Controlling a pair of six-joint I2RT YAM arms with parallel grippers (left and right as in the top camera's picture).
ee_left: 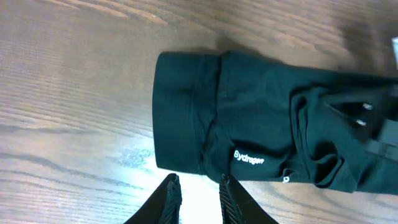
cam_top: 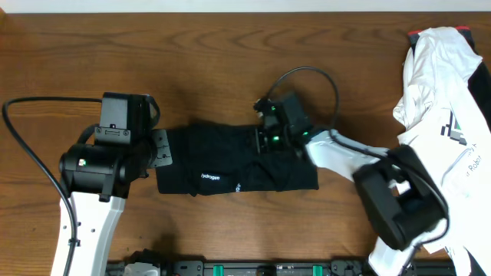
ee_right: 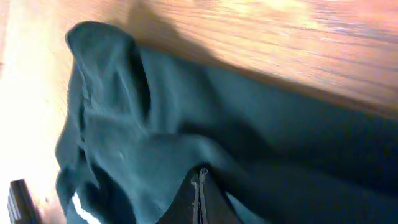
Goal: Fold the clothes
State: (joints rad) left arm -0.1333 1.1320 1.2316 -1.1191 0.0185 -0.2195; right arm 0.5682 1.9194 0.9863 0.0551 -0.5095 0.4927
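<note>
- Fingers (ee_left: 169, 198) of the left gripper (ee_left: 196, 200): slightly spread with a narrow gap. Bare wood shows between them and nothing is held.
- The left gripper sits high over the table (cam_top: 230, 46), just off the left end of the T-shirt (cam_top: 222, 165). Its tips point at that end, and in the left wrist view they are clear of the cloth.
- Right gripper (ee_right: 200, 186): fingers pressed together, no gap visible.
- The right tips are down on the black fabric where it ridges up. Can't tell whether a fold of cloth is caught between them.
- The T-shirt lies mid-table between the two arms, folded into a long band running left to right.
- Its left end is tidy, with a rounded folded edge and one layer overlapping the next.
- The right part of the band is bunched and wrinkled around the right gripper, which sits on the band's upper edge, right of centre in the overhead view.
- White lettering (cam_top: 211, 177) faces up near the band's front edge, left of centre. It reads "hydrogen".
- A white garment (cam_top: 441, 84) with a green-and-black logo lies crumpled at the far right of the table, well apart from the T-shirt. The right arm (cam_top: 399, 192) partly covers it.
- The table is dark wood grain, with glare on it in front of the left fingers.
</note>
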